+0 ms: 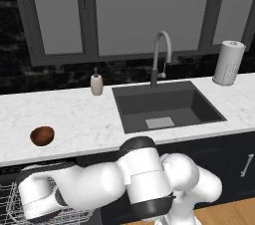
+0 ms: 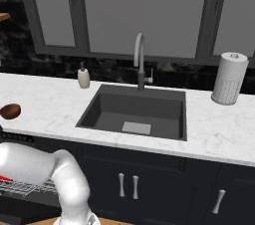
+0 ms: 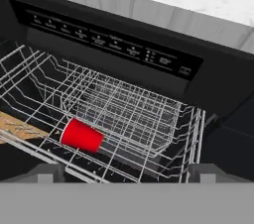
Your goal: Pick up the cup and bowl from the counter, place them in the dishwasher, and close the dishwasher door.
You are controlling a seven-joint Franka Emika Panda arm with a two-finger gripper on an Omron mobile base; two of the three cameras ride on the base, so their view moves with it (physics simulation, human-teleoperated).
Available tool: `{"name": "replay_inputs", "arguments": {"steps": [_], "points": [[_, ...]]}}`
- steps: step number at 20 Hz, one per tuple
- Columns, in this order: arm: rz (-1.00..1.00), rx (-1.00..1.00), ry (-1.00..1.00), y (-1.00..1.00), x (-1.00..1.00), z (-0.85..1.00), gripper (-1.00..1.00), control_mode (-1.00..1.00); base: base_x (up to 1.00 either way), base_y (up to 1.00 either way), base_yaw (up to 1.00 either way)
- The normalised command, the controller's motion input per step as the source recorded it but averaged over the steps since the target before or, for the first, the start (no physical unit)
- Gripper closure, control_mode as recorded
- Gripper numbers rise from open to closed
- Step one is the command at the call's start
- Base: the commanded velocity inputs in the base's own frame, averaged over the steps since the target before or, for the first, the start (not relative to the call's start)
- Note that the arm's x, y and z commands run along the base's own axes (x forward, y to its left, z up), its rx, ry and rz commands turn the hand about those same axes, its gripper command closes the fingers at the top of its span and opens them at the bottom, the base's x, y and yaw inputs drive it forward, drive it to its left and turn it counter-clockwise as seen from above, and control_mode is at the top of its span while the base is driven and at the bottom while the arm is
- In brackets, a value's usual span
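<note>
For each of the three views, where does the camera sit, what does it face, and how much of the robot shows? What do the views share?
Left base view: behind the arm's left, facing the counter, sink and bowl; arm reaches left.
Right base view: behind the arm's right, facing the same sink and counter; arm at lower left.
Hand view: on the hand, open, looking down into the dishwasher rack at the cup lying on its side.
Shared: both base views show bowl, sink and rack.

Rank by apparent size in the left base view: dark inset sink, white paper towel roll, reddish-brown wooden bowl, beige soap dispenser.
1. Dark inset sink
2. White paper towel roll
3 and 4. Reddish-brown wooden bowl and beige soap dispenser: they look about alike; the bowl is nearer the camera, so unranked.
</note>
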Motion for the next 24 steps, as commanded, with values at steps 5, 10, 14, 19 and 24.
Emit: {"name": "replay_inputs", "arguments": {"steps": [5,10,14,19,24], "points": [[-0.21,0.0,-0.13,-0.19,0.0,1.0,-1.0,-1.0,0.0,0.0,0.0],[-0.16,0.0,-0.05,-0.12,0.03,1.0,-1.0,-1.0,0.0,0.0,0.0],[-0.11,0.0,0.04,-0.02,0.04,1.0,-1.0,-1.0,0.0,0.0,0.0],[-0.08,0.0,0.05,0.0,0.05,1.0,-1.0,-1.0,0.0,0.0,0.0],[-0.33,0.0,0.27,-0.12,0.15,1.0,-1.0,-1.0,0.0,0.0,0.0]]}}
